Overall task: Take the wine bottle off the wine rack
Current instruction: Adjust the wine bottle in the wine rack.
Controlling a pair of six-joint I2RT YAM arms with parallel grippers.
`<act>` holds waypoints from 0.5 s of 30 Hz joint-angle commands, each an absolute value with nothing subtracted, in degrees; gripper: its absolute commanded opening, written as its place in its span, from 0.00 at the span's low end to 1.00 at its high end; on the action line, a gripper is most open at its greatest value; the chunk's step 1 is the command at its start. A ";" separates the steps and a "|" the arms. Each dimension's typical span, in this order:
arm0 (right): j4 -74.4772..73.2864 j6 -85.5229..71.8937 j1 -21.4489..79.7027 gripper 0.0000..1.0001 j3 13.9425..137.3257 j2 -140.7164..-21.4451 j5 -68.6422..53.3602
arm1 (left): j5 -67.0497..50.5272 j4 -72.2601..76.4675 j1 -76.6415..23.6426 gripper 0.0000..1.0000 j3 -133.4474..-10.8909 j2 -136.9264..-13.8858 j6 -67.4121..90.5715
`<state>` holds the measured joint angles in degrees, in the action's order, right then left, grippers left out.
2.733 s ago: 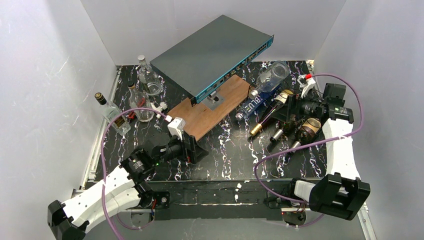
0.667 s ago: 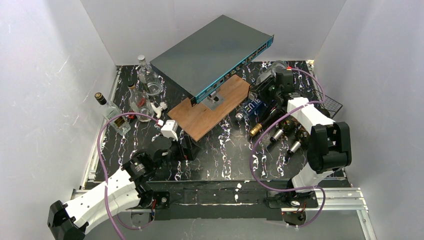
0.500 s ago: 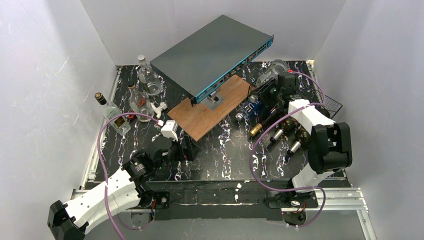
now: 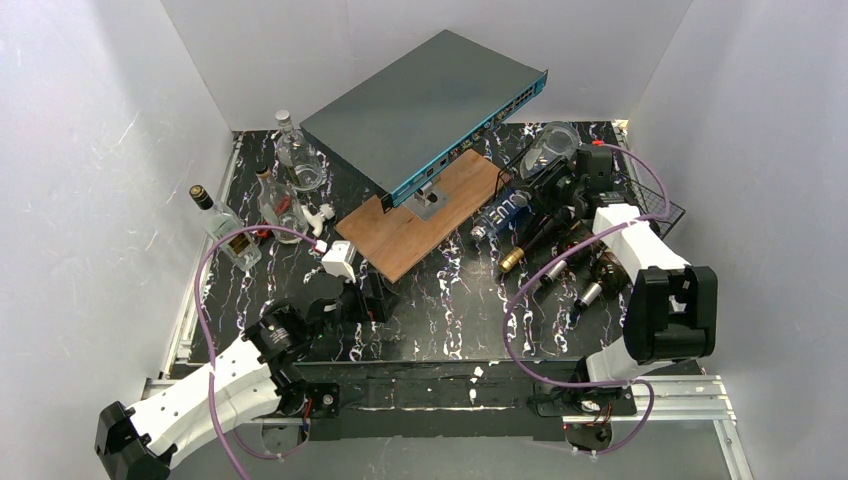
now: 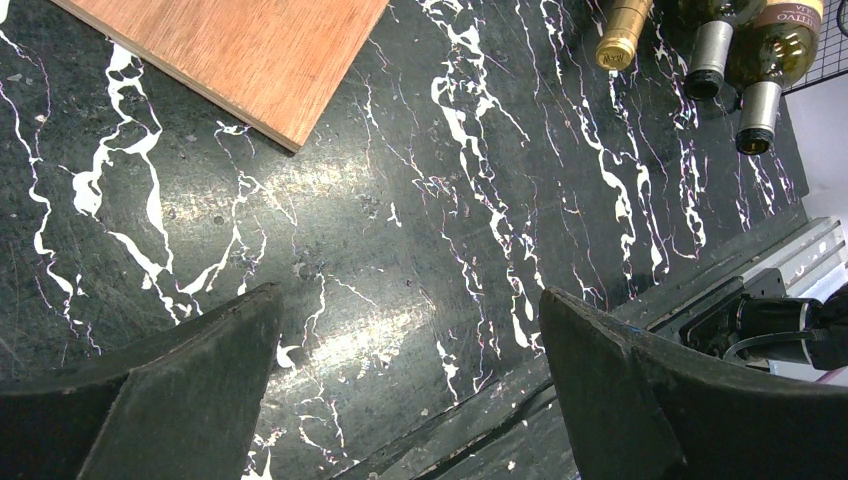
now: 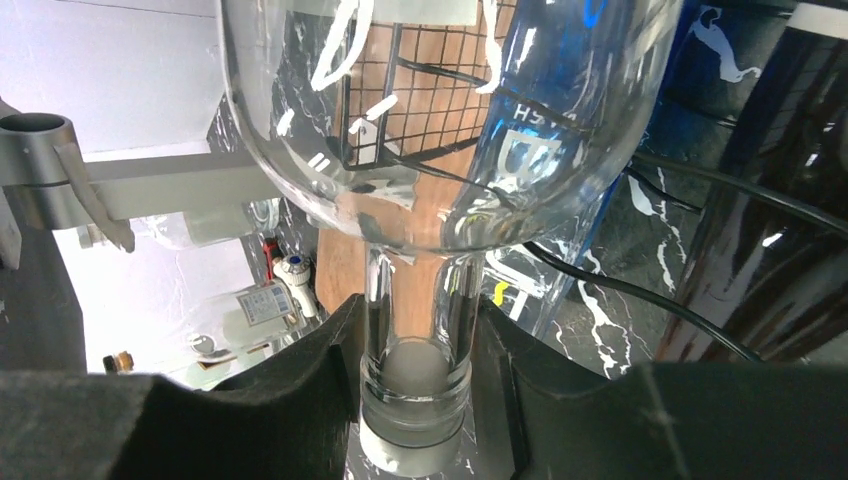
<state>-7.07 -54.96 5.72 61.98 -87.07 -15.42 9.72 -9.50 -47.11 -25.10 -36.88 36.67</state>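
At 7 o'clock in the top view, the left gripper [image 5: 408, 300] hangs over the black marble table [image 5: 420, 180] with its jaws spread wide and nothing between them; it is judged to be parked clear of the work. At 2 o'clock, the right gripper [image 6: 415, 340] is clamped on the neck of the wine bottle [image 6: 450, 120], probably because the neck is the only part narrow enough to grip. The bottle lies on the wine rack [image 4: 660, 212], base toward 12 o'clock, beside dark bottles [image 4: 565, 255]. It is clear, apparently empty glass with a broad rounded shoulder, a short neck and a pale cap.
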 commanded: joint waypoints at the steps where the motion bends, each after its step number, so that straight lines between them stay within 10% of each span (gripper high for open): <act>1: -4.90 -49.85 3.86 0.01 62.15 -81.65 -16.50 | 10.15 -9.64 -47.33 0.98 -26.37 -36.42 36.28; 15: -9.33 -43.87 -3.39 0.01 57.56 -75.26 -17.49 | 7.46 -8.04 -47.30 0.98 -25.52 -36.25 37.73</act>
